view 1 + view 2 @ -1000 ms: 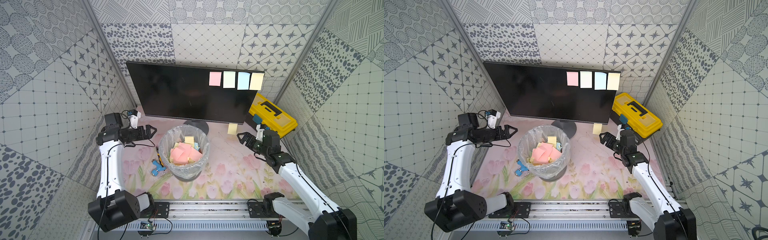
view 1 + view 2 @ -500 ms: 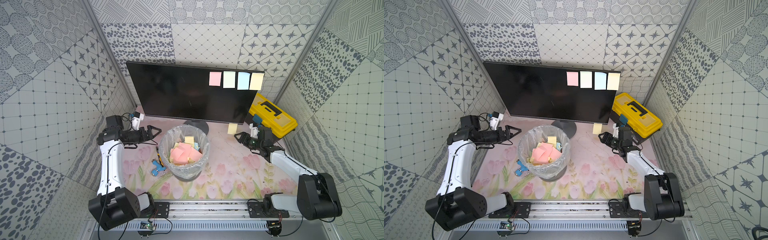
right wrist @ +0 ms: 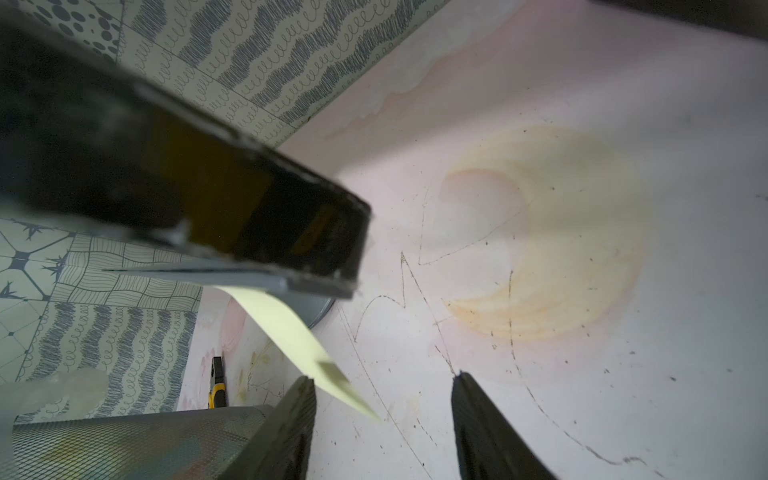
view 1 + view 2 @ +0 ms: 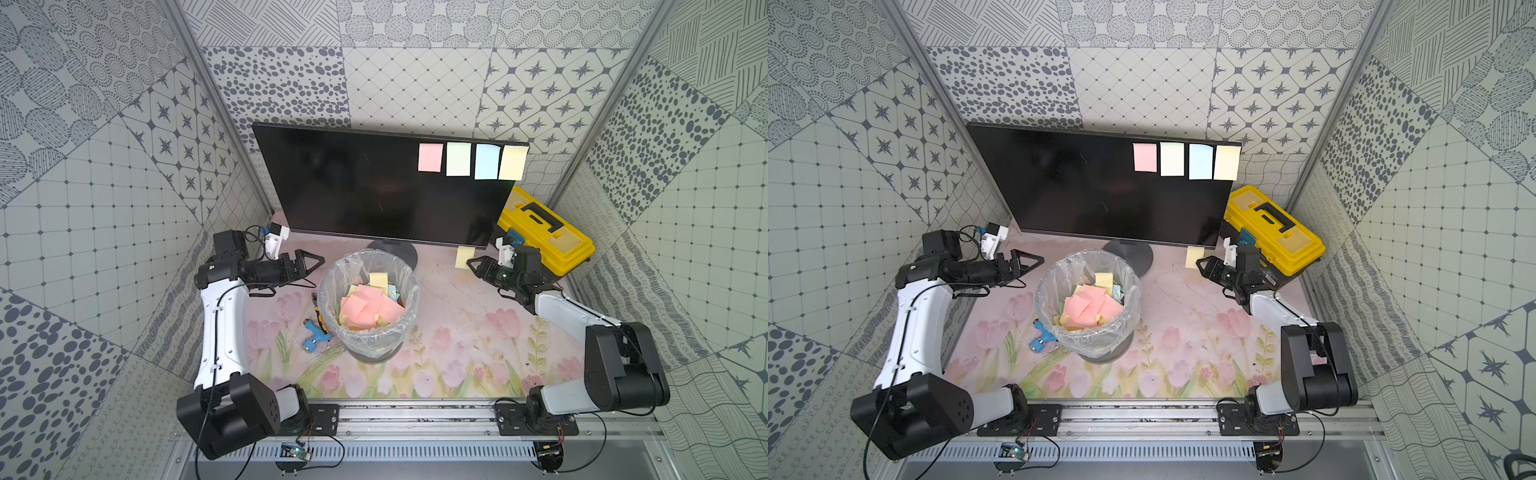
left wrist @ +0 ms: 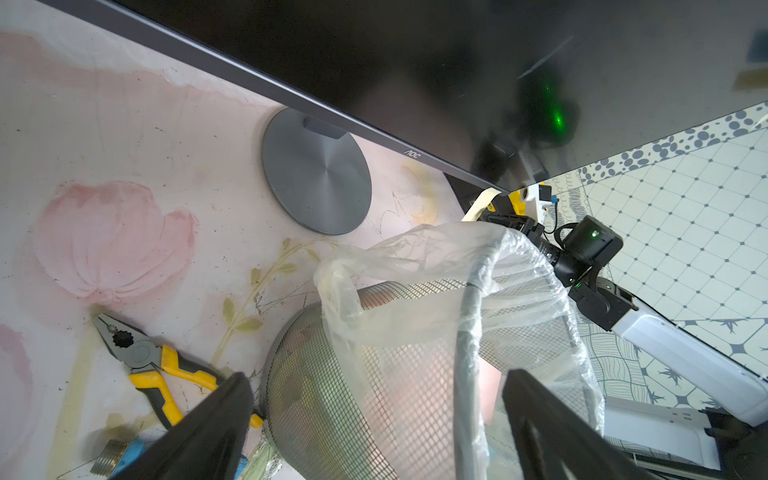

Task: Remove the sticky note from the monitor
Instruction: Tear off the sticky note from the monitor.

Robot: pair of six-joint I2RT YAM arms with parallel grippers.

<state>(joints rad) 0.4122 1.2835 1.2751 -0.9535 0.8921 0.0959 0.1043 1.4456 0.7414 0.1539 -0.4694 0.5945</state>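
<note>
As only wrist view shows, right gripper (image 3: 383, 378) straddles sticky note (image 3: 286, 324).

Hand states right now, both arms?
Left hand: open, holding nothing.
Right hand: open; tip of the yellow sticky note hanging off the monitor sits between its jaws, not pinched.

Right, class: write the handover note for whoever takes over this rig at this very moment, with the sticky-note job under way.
Left claw: open and empty, hovering beside the bin.
Right claw: open. The free end of the pale yellow note appears to sit between its jaws, not yet clamped.
Things: that note hangs from the monitor at its lower edge. Four notes are stuck in a row near the screen's top corner.
Done: the bin holds discarded notes.
Left: close on the hanging note, peel it off, then probably deal with the row of four.
</note>
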